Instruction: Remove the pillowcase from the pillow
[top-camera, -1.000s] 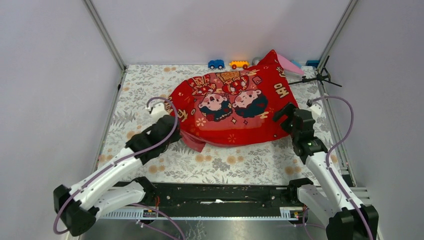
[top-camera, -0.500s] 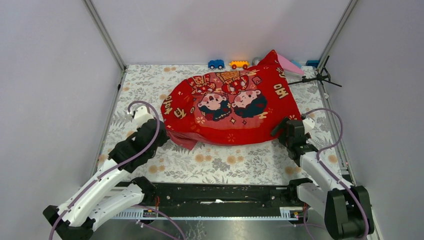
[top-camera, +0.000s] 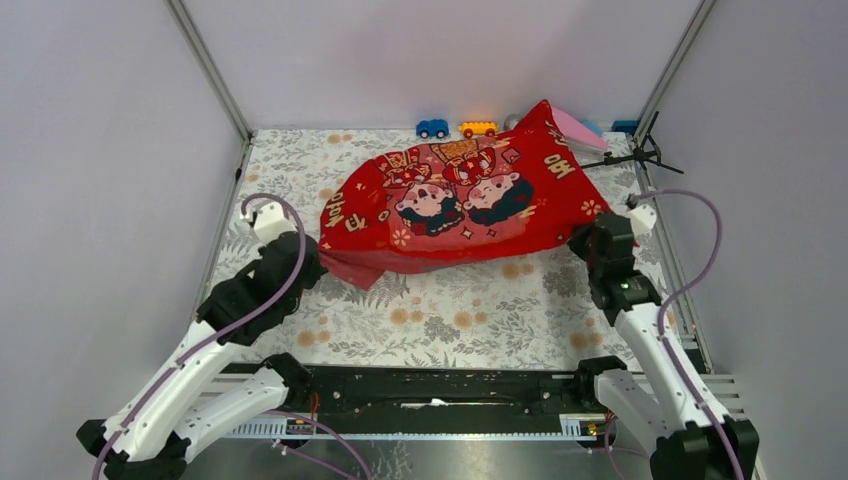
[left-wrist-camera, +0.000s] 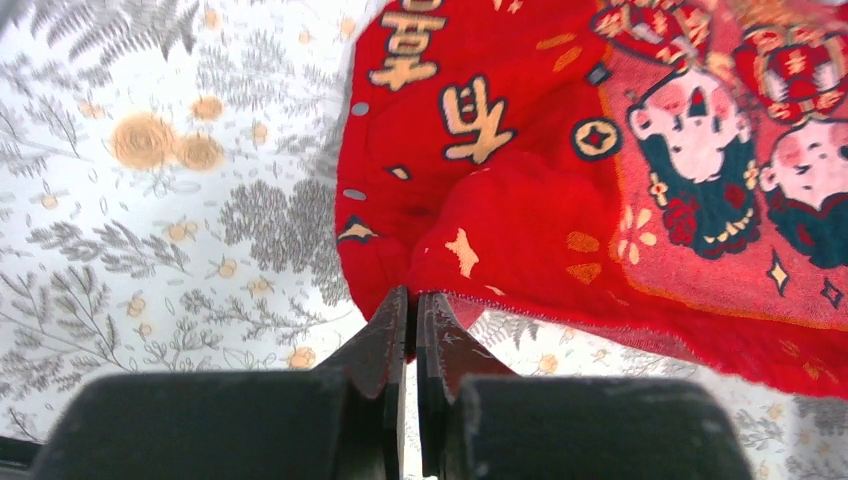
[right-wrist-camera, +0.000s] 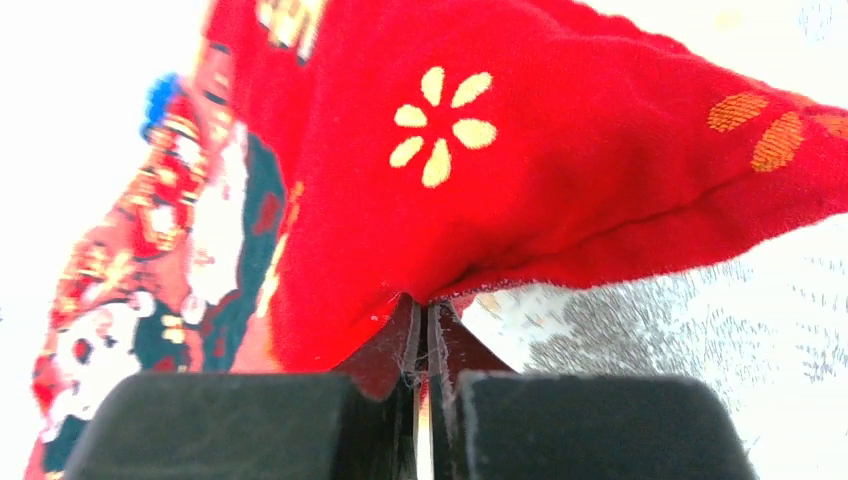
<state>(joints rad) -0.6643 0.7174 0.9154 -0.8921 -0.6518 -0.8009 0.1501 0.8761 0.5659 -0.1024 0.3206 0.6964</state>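
Found the pillowcase (top-camera: 460, 205) on the far half of the table (top-camera: 450, 320), printed side up, showing two cartoon figures and gold characters on red cloth. Noted its far right corner standing up toward the back wall, just beside a pink object (top-camera: 580, 128). Saw the near edge pulled long between the two arms and seeming a little raised above the flowered table cover. Judged the cover rather flat in the middle, and could not see the pillow itself, hidden or not.

Found the left gripper (top-camera: 325, 262) at the near left corner of the cover. In the left wrist view, saw the pillowcase (left-wrist-camera: 560, 180) filling the upper right and the left gripper (left-wrist-camera: 412, 300) with its jaws pressed nearly together, only a thin slit between them, pinching a fold of the red hem at the tips.

Found the right gripper (top-camera: 580, 238) at the near right corner. In the right wrist view, saw the right gripper (right-wrist-camera: 420, 305) with its jaws closed flat against each other, holding the lower edge of the pillowcase (right-wrist-camera: 500, 180) just under a yellow flower print.

Noticed also a blue toy car (top-camera: 432, 128) and an orange toy car (top-camera: 478, 129) side by side at the back wall, just behind the cover and apart from it.
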